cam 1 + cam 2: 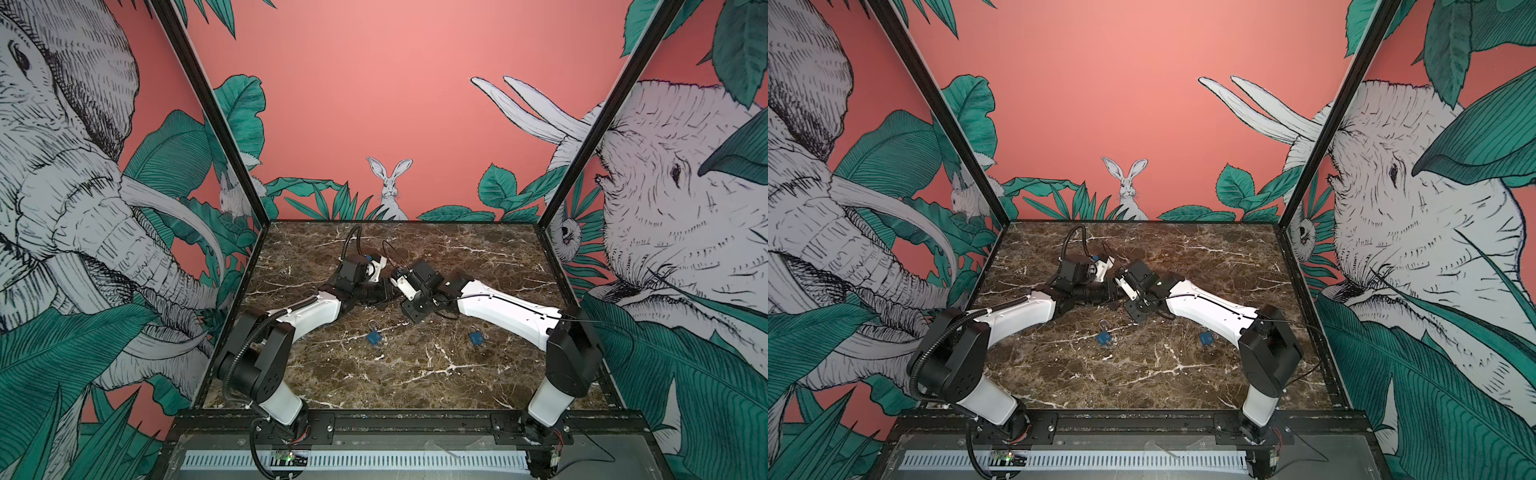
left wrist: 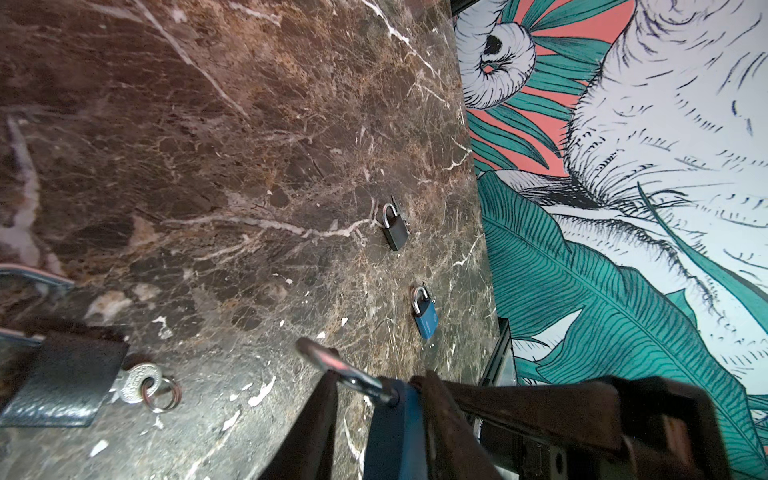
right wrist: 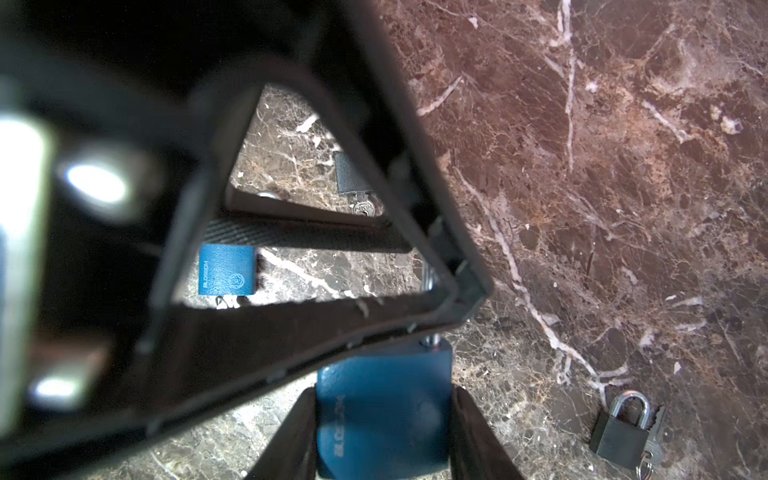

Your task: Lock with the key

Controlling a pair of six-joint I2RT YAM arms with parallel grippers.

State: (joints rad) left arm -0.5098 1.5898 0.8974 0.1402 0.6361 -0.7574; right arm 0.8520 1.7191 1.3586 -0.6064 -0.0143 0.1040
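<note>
Top views hide the grasp: both wrists meet over the marble table (image 1: pixel 415 374). Left wrist view: the left gripper (image 2: pixel 374 388) straddles the shackle (image 2: pixel 357 380) of the blue padlock (image 2: pixel 390 436); whether it squeezes, I cannot tell. A black padlock (image 2: pixel 62 382) with a key (image 2: pixel 135 384) lies near the blue padlock. Right wrist view: the right gripper (image 3: pixel 382 390) clamps the blue padlock's body; no key shows in it. Best, I think, to hold that body rigid and press the shackle straight, not skewed.
</note>
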